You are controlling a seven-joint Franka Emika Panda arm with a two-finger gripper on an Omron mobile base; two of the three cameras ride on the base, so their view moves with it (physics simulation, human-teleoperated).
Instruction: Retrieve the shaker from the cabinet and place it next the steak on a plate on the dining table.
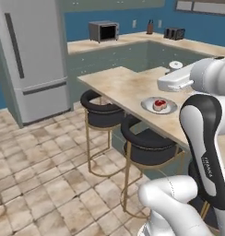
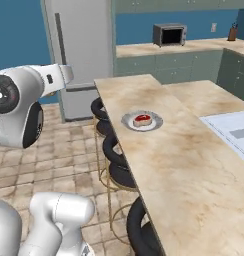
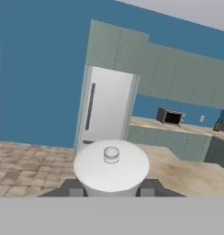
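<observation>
- Pincer (image 3: 111, 190): 2 dark fingertips either side of a white round-topped object (image 3: 111, 167) with a small knob, at the bottom of hand view. Looks clamped on it, but I cannot tell for sure.
- Small red raw steak with pale fat rim (image 1: 159, 104) sits centred on the round grey wide-rimmed plate (image 1: 147, 107).
- Plate on the long beige marbled island counter (image 2: 159, 165), near its left edge, above the black round stools with gold legs (image 1: 101, 114).
- Pale inset sink (image 2: 233, 131) right of plate, well apart.
- Silver fridge (image 2: 79, 50) far left; dark microwave (image 2: 170, 34) on far wall counter.
</observation>
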